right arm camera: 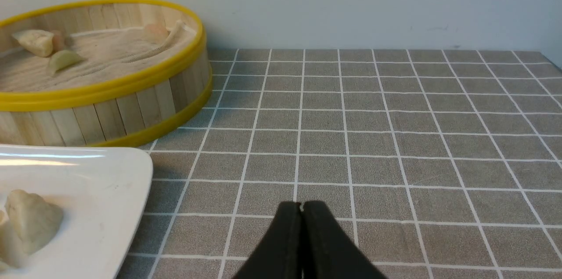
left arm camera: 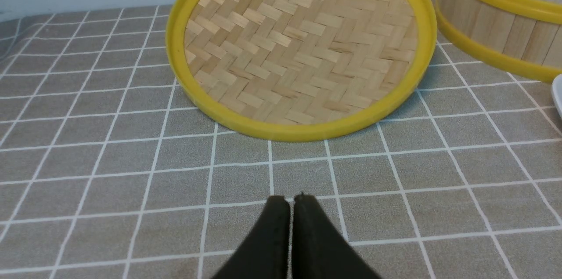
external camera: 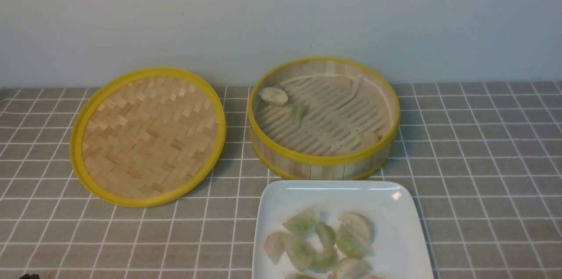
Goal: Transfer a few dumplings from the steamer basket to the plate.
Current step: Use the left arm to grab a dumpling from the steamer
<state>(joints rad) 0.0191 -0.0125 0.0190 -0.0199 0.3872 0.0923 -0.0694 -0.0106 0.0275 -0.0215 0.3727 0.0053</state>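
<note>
Checked for markings: none legible. No text, label, brand, number or sign found on steamer basket point(external camera: 325, 169), plate point(external camera: 281, 200), woven lid point(external camera: 149, 136) or table point(external camera: 483, 160) in any view.

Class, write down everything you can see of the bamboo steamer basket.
The steamer basket is round, with upright pale bamboo slat walls between yellow top and bottom rims and a slatted floor under a pale liner. It stands upright and uncovered on the grey checked tablecloth, behind the plate, its lid lying to its left. A pale dumpling and a greenish dumpling lie inside at its left.
</note>
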